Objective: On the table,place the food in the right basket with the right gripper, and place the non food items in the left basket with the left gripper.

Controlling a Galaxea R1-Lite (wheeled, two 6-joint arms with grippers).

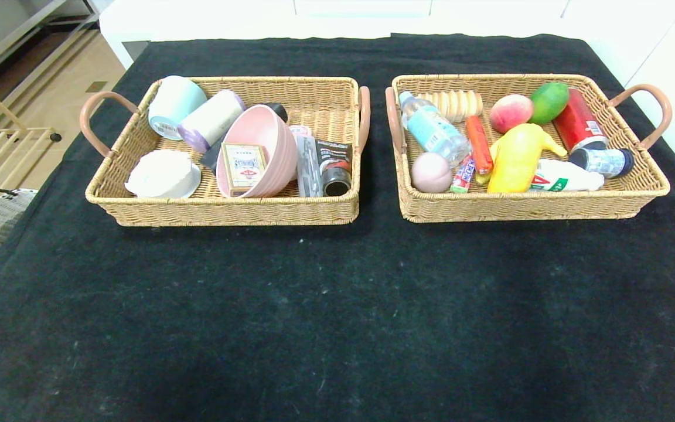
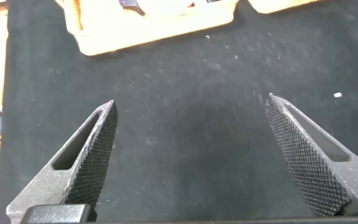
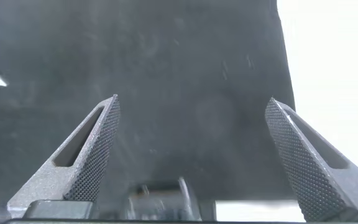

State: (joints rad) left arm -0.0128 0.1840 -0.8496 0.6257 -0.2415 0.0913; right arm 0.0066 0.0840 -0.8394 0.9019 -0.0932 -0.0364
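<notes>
Your left gripper (image 2: 191, 109) hangs wide open over bare black table (image 1: 337, 305), holding nothing; your right gripper (image 3: 191, 109) is spread just as wide and empty near the cloth's edge. Look at the left basket (image 1: 226, 208): mug (image 1: 172, 105) and card box (image 1: 245, 168) lie inside. Your right basket (image 1: 531, 208) holds water bottle (image 1: 433, 129), sausage (image 1: 479, 144), yellow fruit (image 1: 516, 158) and white bottle (image 1: 566, 177).

Left claw (image 2: 191, 109) and right claw (image 3: 192, 109): grey, long pointed fingers with knurled, diamond-textured inner faces, slotted sides.
</notes>
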